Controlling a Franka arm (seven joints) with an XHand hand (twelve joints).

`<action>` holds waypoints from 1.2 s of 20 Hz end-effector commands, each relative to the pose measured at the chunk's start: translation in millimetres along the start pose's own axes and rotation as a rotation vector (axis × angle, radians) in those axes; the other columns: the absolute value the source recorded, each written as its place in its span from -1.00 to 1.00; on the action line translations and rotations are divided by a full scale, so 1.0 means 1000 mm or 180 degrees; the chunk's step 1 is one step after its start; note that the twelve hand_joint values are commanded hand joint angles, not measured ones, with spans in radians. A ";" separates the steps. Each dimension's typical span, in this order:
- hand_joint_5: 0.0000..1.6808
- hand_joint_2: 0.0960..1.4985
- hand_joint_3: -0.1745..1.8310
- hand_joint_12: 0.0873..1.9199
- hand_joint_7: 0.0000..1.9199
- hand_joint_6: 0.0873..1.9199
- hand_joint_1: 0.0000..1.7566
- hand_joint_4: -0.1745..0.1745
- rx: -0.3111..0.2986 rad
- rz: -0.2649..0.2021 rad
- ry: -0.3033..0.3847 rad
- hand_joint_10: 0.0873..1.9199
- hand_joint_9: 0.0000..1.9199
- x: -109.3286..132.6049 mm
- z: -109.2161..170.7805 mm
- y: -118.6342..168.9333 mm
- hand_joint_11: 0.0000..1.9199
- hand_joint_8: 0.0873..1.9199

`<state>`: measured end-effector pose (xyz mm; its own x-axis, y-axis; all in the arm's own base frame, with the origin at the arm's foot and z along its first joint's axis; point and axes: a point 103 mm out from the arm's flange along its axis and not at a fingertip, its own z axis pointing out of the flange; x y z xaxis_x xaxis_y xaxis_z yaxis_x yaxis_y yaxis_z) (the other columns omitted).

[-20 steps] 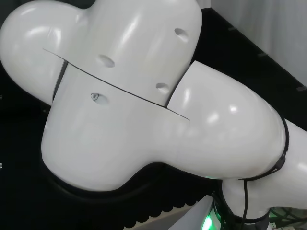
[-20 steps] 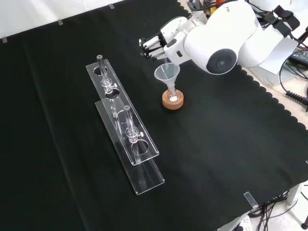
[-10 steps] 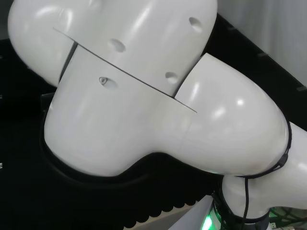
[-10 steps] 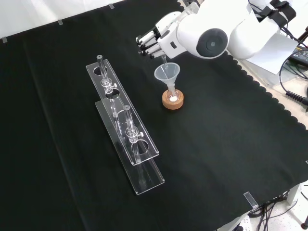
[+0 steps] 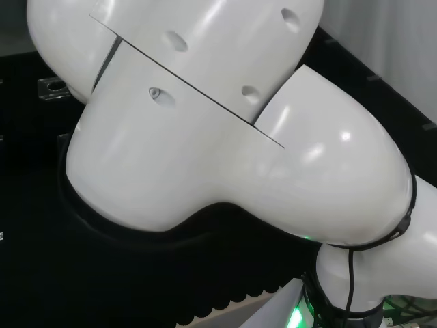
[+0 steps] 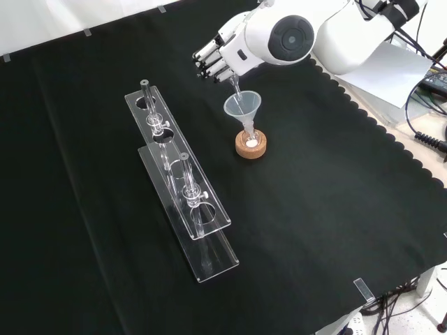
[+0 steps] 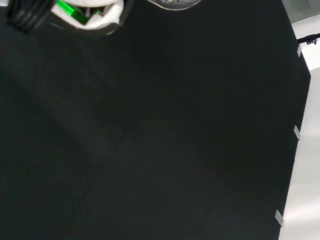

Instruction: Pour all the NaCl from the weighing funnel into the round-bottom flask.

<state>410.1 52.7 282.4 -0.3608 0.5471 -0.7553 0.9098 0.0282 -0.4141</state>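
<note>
Front view: the hand (image 6: 218,56) is curling its fingers around a clear weighing funnel (image 6: 234,86), tilting its stem into the conical funnel (image 6: 242,108) sitting in the round-bottom flask (image 6: 250,139); open cloth (image 6: 335,209) is lying to the right.

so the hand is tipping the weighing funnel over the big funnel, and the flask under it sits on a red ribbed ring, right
Not quite: the front view shows the flask on a cork ring, tan, not red and ribbed. The rest holds: the hand has the weighing funnel tilted down over the big funnel, which stands in the flask's neck.
</note>
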 end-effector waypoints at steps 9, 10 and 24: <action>0.36 -0.19 -0.07 0.34 -0.53 -0.06 0.24 1.00 -0.0045 0.0016 0.0374 -0.52 -0.31 -0.015 0.018 0.008 -0.72 -0.44; 0.36 -0.19 -0.07 0.34 -0.53 -0.06 0.24 1.00 -0.0042 0.0015 0.0395 -0.52 -0.31 -0.016 0.019 0.008 -0.72 -0.44; 0.36 -0.19 -0.08 0.34 -0.53 -0.06 0.24 1.00 -0.0109 -0.0024 0.0781 -0.52 -0.31 -0.028 0.046 0.015 -0.72 -0.44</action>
<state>423.8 6.5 276.1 -0.3178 0.7077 -0.6310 0.9137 0.0508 -0.4032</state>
